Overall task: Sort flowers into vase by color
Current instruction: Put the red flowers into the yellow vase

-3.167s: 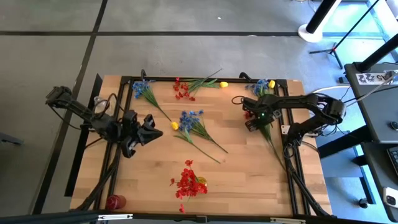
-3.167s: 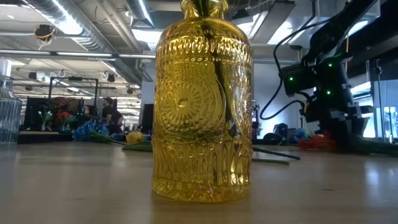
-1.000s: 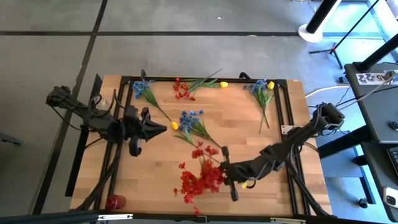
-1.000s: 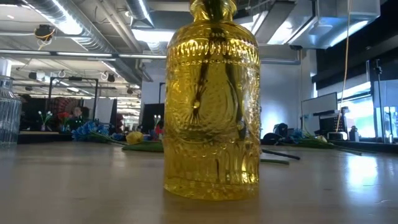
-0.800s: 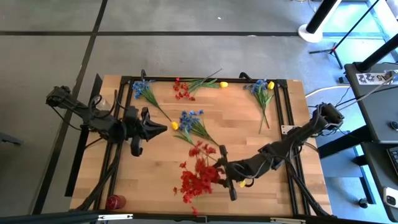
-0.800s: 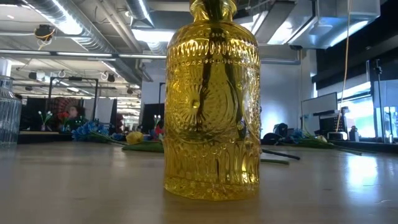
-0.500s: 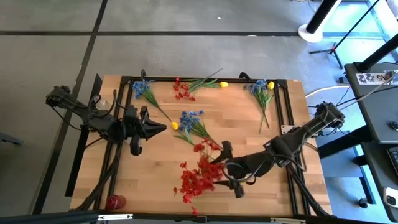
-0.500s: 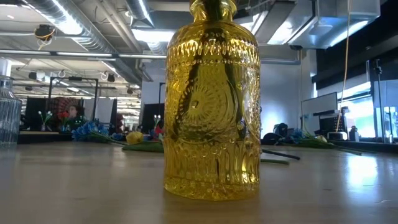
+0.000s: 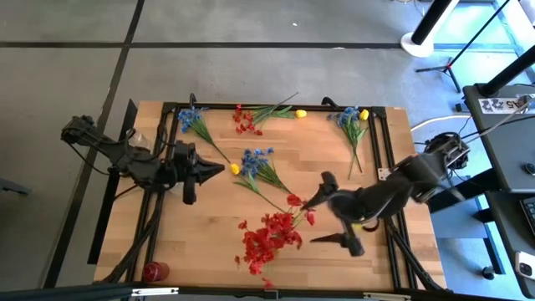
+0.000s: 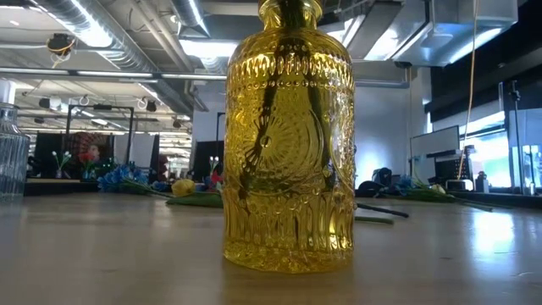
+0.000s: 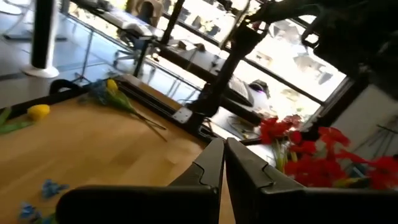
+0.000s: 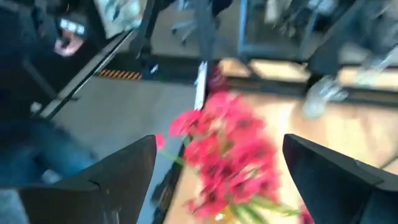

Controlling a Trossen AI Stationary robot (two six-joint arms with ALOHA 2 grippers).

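High view shows the right gripper [image 9: 333,211] with its fingers spread wide and nothing between them, hanging just beside the red flowers [image 9: 269,237], which lie bunched in the near middle of the table [image 9: 192,251]; whether they stand in a vase there cannot be told from above. The right wrist view looks past both parted fingers straight onto those red blooms [image 12: 231,157]. Outward from there, a blue sprig [image 9: 261,165] lies near the centre, and more sprigs sit along the far edge. The left gripper [image 9: 219,170] waits clenched and empty at the left. A yellow glass vase [image 10: 288,135] fills the low view. The risk I see: the open fingers are so close to the red cluster that moving away could snag a stem and drag it out of place.
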